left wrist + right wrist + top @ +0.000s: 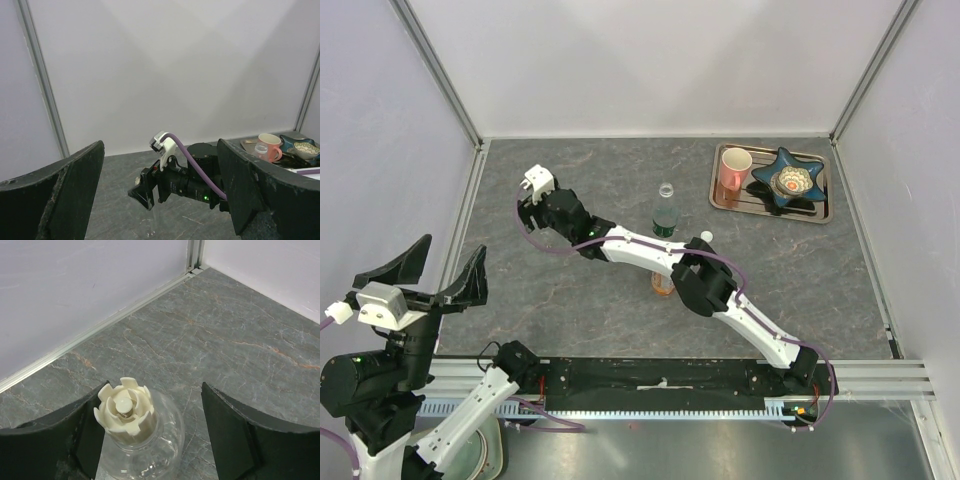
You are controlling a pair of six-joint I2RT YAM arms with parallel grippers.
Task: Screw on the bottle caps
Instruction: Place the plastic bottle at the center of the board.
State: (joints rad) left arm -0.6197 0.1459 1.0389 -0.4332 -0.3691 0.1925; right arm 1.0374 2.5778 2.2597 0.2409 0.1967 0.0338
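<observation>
Plastic bottles [665, 218], seemingly four; one loose cap [706, 237].

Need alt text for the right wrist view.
A clear bottle with a white ribbed cap on its neck stands between the open jaws of the right gripper, seen from above. Behind it, a grey marbled table runs to white walls that meet at a metal-framed corner.
</observation>
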